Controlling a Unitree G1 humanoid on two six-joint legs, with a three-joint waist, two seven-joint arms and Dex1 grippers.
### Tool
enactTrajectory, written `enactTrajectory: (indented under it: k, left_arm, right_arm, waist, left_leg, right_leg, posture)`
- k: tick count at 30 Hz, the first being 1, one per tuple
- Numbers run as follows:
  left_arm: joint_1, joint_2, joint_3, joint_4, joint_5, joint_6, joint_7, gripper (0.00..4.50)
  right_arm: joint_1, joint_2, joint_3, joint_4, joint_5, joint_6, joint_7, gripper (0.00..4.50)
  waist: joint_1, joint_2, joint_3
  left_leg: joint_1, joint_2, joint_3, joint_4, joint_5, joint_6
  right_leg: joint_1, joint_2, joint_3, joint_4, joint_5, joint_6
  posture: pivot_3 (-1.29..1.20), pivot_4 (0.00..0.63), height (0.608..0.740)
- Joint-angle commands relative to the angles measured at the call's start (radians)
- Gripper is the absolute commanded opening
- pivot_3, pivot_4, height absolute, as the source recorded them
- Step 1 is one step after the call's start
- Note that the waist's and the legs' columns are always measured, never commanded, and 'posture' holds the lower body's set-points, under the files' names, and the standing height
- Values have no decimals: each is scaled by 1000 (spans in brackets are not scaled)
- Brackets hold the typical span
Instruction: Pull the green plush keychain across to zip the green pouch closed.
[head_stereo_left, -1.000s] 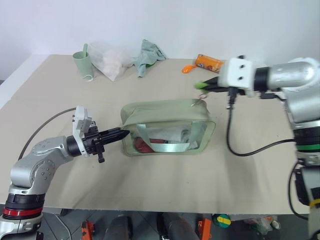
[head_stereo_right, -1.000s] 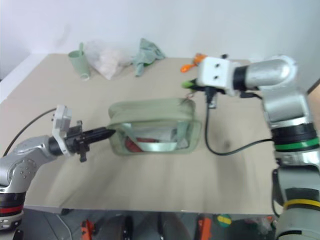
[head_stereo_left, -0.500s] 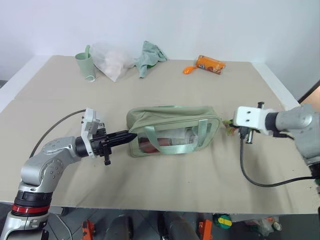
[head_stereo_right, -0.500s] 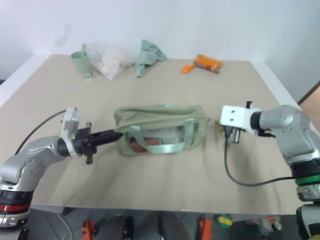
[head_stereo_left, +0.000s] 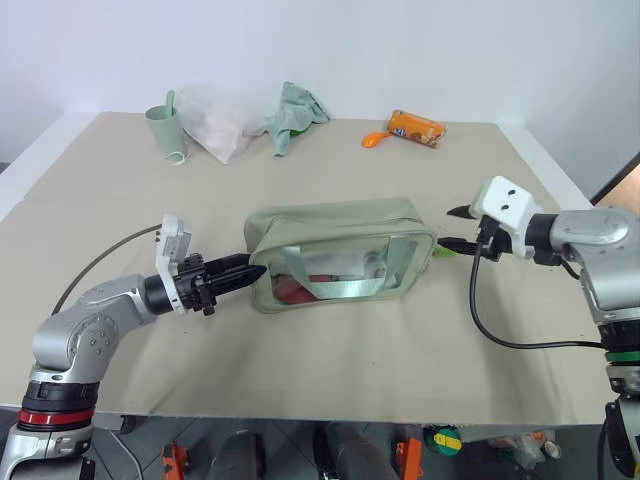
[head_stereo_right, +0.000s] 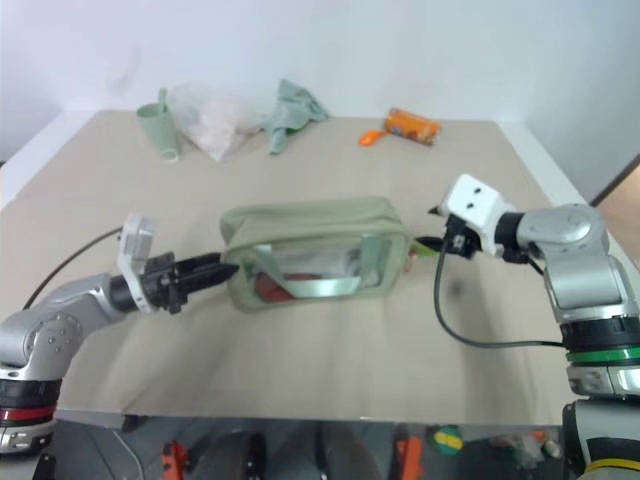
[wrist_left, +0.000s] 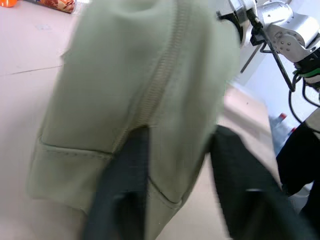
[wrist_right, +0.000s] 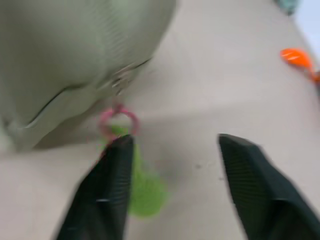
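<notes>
No writing can be read. One pale sage-green fabric pouch (head_stereo_left: 340, 254) lies mid-counter (head_stereo_left: 330, 350); one lime-green plush keychain (wrist_right: 142, 187) lies at its right end. Left hand (wrist_left: 175, 170) closed on the pouch's left end; right hand (wrist_right: 172, 170) open over the keychain.

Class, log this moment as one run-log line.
pouch: zipped | keychain: lying by pouch end, released | right hand: open | left hand: gripping pouch end

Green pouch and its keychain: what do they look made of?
The green pouch looks like matte woven fabric with a glossy clear plastic front panel showing its contents. The green plush keychain seems fuzzy plush, hung on a pink ring, likely plastic or metal.
</notes>
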Motion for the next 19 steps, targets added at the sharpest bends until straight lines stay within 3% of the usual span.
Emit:
enactTrajectory:
  k: [1,4,7,11,14,19]
  left_arm:
    - [-31,9,59,-44,-16,-15,35,3291]
    - [-21,5,127,-68,-68,-2,83,4319]
    - [22,23,191,-76,-125,46,120,4319]
    - [189,39,327,-59,-111,40,185,4319]
    - [243,27,306,-26,-19,-22,225,4319]
    - [236,-29,249,3,-3,-10,254,4319]
  right_arm:
    - [14,-38,-127,-42,154,148,69,4339]
    - [106,-49,-214,-65,253,234,109,4372]
    - [200,-51,-304,-91,325,289,112,4372]
    - [367,-10,-495,-145,462,414,73,4372]
    - [451,25,-523,-201,493,437,28,4372]
    - [494,79,-492,-239,505,443,-37,4372]
  waist:
    - [1,0,0]
    - [3,0,0]
    - [2,0,0]
    - [-11,0,0]
    - [-10,0,0]
    - [-10,0,0]
  left_leg:
    - [-1,0,0,0,0,0]
    - [-1,0,0,0,-1,0]
    - [-1,0,0,0,-1,0]
    - [1,0,1,-1,-2,0]
    - [2,1,-1,0,-2,0]
    - [3,0,0,1,3,3]
  right_leg:
    - [0,0,0,0,0,0]
    - [0,0,0,0,-1,0]
    - [0,-1,0,-1,-1,1]
    - [0,-1,2,0,-1,1]
    - [1,0,0,0,-2,1]
    - [2,1,2,0,-3,-1]
  posture:
    - [0,150,737]
    - [0,150,737]
    - [0,150,737]
    - [0,150,737]
    - [0,150,737]
    - [0,150,737]
